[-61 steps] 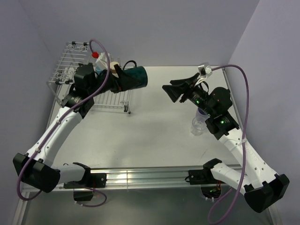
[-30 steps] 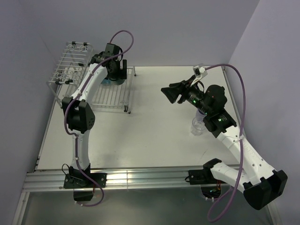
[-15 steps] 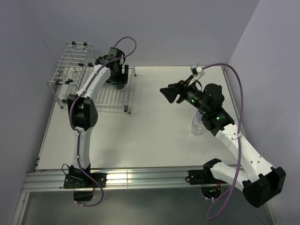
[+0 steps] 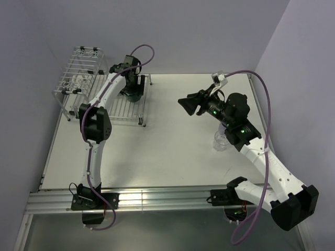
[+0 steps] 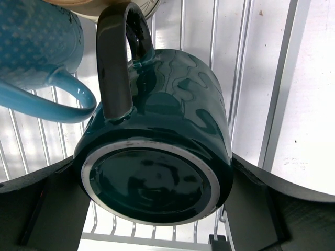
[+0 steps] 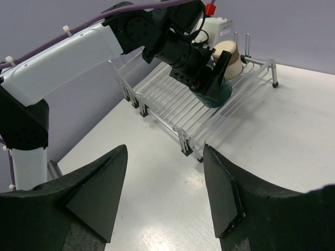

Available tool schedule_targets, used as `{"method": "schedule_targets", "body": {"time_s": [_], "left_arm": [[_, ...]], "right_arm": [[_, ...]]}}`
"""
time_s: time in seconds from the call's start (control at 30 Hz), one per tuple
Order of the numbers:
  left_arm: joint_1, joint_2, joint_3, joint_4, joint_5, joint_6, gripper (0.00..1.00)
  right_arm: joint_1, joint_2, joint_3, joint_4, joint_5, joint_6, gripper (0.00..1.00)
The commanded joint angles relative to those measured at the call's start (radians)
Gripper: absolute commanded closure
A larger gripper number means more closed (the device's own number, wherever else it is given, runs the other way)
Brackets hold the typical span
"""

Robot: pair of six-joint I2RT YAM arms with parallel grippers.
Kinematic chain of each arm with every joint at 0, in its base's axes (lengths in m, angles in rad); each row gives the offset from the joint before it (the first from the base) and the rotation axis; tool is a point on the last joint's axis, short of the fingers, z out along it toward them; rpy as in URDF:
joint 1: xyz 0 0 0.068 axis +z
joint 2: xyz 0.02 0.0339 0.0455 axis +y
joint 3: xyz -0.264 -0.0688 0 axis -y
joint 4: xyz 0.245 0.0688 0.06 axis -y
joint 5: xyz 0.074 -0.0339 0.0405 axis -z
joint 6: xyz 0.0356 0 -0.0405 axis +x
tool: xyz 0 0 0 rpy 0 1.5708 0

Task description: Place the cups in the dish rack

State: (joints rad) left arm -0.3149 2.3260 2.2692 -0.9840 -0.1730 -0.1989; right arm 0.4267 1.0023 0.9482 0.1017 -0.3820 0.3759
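My left gripper (image 4: pixel 131 93) is shut on the dark teal mug (image 5: pixel 157 151), held bottom-up on the flat slatted part of the white dish rack (image 4: pixel 121 109). The pair also shows in the right wrist view, the mug (image 6: pixel 218 92) under the gripper (image 6: pixel 209 78). The light-blue mug (image 5: pixel 36 36) and the tan-brown cup (image 6: pixel 230 60) sit on the rack just beyond it. My right gripper (image 4: pixel 186 104) is open and empty in the air over the table's middle. The clear tumbler (image 4: pixel 220 140) stands on the table under the right arm, with the lavender tumbler (image 4: pixel 225 127) mostly hidden behind it.
The rack's taller basket part (image 4: pixel 78 73) stands at the far left. A white camera with a red plug sits on my left gripper. The rack's near feet (image 6: pixel 184 144) stick out toward the table's middle. Walls close in on the left, back and right.
My left arm has stretched out and carried the dark teal mug from above the rack's near side down onto the far slats. My right gripper has drifted slightly down.
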Motion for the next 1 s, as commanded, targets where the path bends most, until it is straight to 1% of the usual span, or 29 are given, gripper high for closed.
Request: {"method": "schedule_targets", "body": {"time_s": [0.0,0.07,0.1,0.17,0.2,0.23,0.3,0.53,0.83,0.87,0.9,0.97], "left_arm": [[-0.001,0.004,0.062,0.031,-0.002,0.016,0.88],[-0.001,0.004,0.052,0.038,-0.002,0.015,0.78],[-0.001,0.003,0.049,0.041,0.001,0.015,0.66],[-0.001,-0.001,0.036,0.050,0.001,0.013,0.54],[-0.001,-0.001,0.033,0.051,0.003,0.015,0.40],[-0.001,-0.002,0.030,0.053,0.009,0.015,0.34],[-0.003,-0.007,0.013,0.067,0.013,0.015,0.24],[-0.007,-0.014,-0.016,0.094,0.026,0.021,0.19],[-0.007,-0.051,-0.043,0.140,0.027,0.009,0.17],[-0.007,-0.056,-0.045,0.145,0.029,0.009,0.03],[-0.007,-0.062,-0.045,0.148,0.023,0.007,0.01],[-0.006,-0.073,-0.046,0.157,0.024,0.010,0.01]], "right_arm": [[-0.003,0.002,0.024,0.030,-0.001,-0.015,0.33],[-0.005,0.005,0.023,0.032,-0.001,-0.017,0.33],[-0.005,0.004,0.021,0.033,-0.001,-0.015,0.33],[-0.005,0.002,0.021,0.035,-0.001,-0.015,0.33],[-0.005,0.004,0.023,0.032,-0.003,-0.015,0.32],[-0.005,0.005,0.021,0.032,-0.003,-0.017,0.32],[-0.005,0.005,0.023,0.029,-0.005,-0.017,0.32],[-0.005,0.009,0.024,0.026,-0.005,-0.019,0.32],[-0.005,0.002,0.021,0.026,-0.011,-0.025,0.32],[-0.005,0.004,0.023,0.026,-0.011,-0.025,0.32],[-0.003,0.004,0.021,0.024,-0.011,-0.025,0.32],[-0.005,0.005,0.023,0.026,-0.011,-0.025,0.32]]}}
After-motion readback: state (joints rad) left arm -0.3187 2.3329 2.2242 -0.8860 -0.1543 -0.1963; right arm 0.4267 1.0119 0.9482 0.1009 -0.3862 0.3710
